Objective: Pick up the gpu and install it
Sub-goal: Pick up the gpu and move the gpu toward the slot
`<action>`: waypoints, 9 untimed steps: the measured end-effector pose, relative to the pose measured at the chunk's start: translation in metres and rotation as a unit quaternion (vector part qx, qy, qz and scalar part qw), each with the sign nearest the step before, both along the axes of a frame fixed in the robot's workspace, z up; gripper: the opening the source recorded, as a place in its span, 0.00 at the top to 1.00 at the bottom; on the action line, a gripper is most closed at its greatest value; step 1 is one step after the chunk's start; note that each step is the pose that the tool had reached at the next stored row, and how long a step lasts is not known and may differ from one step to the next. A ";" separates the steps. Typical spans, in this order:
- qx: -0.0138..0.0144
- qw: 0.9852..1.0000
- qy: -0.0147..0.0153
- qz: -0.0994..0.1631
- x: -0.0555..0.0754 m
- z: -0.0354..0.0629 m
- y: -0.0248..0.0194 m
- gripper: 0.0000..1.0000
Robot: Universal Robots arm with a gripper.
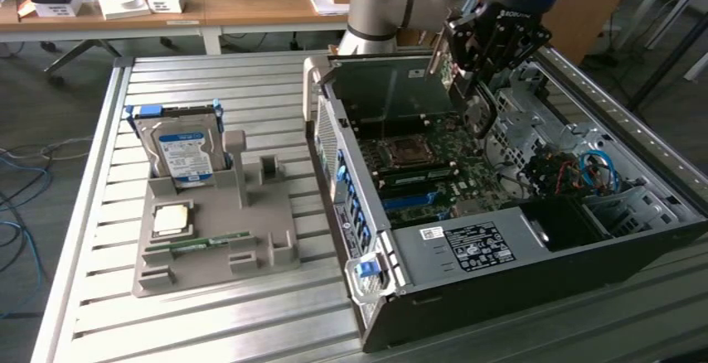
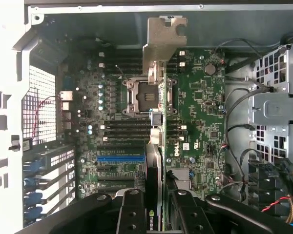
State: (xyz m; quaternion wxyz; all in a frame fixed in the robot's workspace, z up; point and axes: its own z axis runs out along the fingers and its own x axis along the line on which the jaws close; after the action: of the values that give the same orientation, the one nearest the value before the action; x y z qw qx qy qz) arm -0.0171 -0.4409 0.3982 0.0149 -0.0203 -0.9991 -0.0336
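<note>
From the exterior view, the gripper [image 1: 478,73] was seen high over the open case [image 1: 443,313], at about one o'clock in the frame. The gpu [image 1: 443,66] was hung on edge beneath it, above the motherboard [image 1: 443,168]. Well off at nine o'clock from the case, a grey tray [image 1: 265,222] was picked out on the slatted table [image 1: 99,172], with a hard drive [image 1: 182,152] stood upright and a memory stick [image 1: 199,243] laid flat.

The grip itself was made plain from the wrist view. The black fingers [image 2: 132,214] were drawn partway in and clamped on both faces of the gpu [image 2: 154,165], which was shown edge-on as a thin dark strip with a green board edge. Its bent metal bracket [image 2: 165,41] was seen just beside the square socket [image 2: 136,95]. One of the card's faces was seen at an angle in the exterior view, and the card was held clear above the slots.
</note>
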 end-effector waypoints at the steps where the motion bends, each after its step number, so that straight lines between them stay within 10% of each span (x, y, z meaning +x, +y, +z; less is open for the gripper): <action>1: 0.000 1.000 0.000 0.000 0.000 0.0000 0.0000 0.74; 9: 0.001 1.000 0.000 0.000 0.021 -0.0002 0.0000 0.74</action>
State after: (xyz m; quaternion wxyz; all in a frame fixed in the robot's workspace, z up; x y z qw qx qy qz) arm 0.0040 -0.4409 0.3980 0.0149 -0.0202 -0.9991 -0.0344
